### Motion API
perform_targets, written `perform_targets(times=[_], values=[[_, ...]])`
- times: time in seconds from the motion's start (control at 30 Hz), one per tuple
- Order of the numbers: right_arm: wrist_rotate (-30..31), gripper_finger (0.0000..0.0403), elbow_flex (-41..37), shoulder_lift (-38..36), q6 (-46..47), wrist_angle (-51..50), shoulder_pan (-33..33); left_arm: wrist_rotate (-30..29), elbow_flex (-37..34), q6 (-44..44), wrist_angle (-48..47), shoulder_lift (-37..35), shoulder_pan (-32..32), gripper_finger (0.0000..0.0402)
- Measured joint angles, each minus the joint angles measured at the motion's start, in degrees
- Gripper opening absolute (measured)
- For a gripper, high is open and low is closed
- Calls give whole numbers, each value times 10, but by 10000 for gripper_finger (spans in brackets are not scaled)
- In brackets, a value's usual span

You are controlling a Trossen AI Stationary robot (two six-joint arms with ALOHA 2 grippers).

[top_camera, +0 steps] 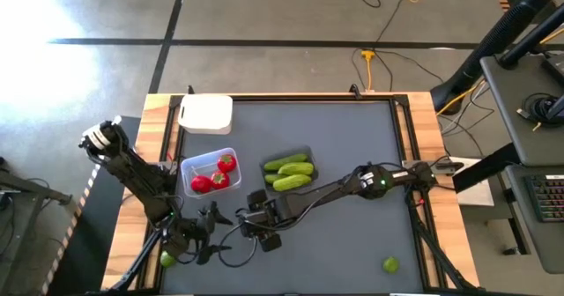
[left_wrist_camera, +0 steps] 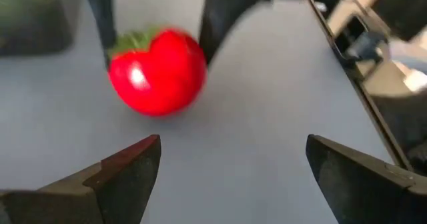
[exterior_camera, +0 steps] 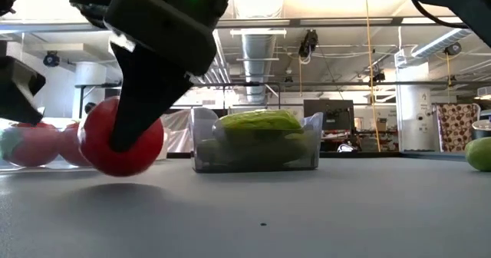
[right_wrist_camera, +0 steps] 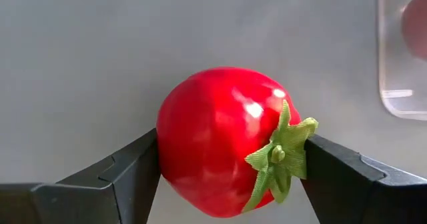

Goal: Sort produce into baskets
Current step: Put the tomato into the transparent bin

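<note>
Three red fruits (top_camera: 213, 177) already lie in the clear basket (top_camera: 209, 173) left of centre in the high view, and the cucumbers (top_camera: 289, 173) fill the dark basket (top_camera: 289, 172) beside it. The white basket (top_camera: 205, 115) at the upper left looks unfilled, though its inside is washed out, so that is a guess. One more red fruit (right_wrist_camera: 230, 141) sits between the fingers of the right gripper (right_wrist_camera: 233, 174), low on the mat in the lower middle of the high view; the fingers touch both its sides, pinching it. The left gripper (left_wrist_camera: 233, 177) waits close by with fingers spread wide and nothing between them. Left to sort: this fruit, a lime (top_camera: 390, 263) at the lower right, and another lime (top_camera: 166, 259) at the lower left edge, half hidden under the left arm. From above, the held fruit itself is hidden beneath the arms.
</note>
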Motion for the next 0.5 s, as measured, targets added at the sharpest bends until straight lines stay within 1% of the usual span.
perform_targets(times=[0.1, 0.2, 0.27, 0.33, 0.5], values=[[20, 316, 0, 1, -1, 0, 0, -64, 0, 5, 16, 16, 0, 357], [42, 333, 0, 1, -2, 2, 2, -90, 0, 6, 29, 29, 0, 360], [43, 345, 0, 1, -1, 9, 2, -102, 0, 7, 38, 39, 2, 363], [43, 355, 0, 1, 3, 18, 4, -127, 0, 5, 39, 50, 6, 364], [42, 365, -1, 0, 18, 19, 9, -220, 1, 8, 41, 86, 13, 365]])
